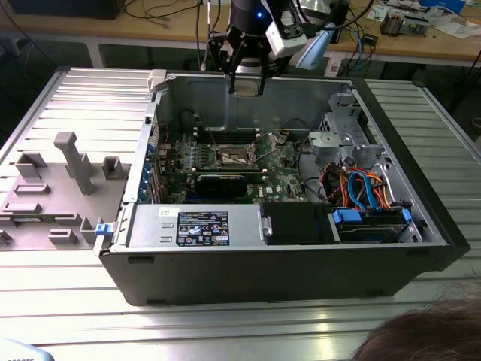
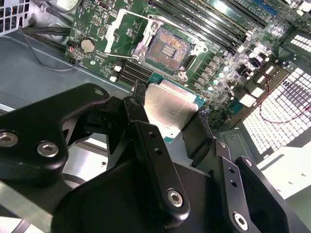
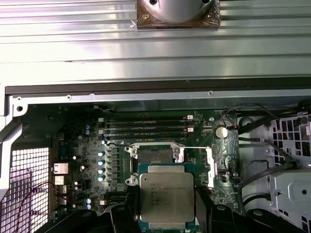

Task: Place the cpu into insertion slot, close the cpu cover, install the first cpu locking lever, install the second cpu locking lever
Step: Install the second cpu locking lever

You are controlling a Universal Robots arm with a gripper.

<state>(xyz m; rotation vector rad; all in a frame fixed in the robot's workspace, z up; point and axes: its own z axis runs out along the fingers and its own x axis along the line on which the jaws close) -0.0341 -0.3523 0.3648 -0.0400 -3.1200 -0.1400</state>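
- gripper pinches cpu by two opp edges, chip flat, metal top twd cams
- insertion slot bare, ahead of & below chip, edges approx parallel
- cpu cover flipped open beside slot

Silver-grey cpu, green rim; green circuit board; dark insertion slot; ribbed silver table.

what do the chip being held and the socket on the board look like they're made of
Chip: the top looks like dull brushed metal, grey with a soft sheen; its edge is green, likely circuit board. Socket: shiny metal frame that glints, around a dark centre, probably plastic, hard to confirm.
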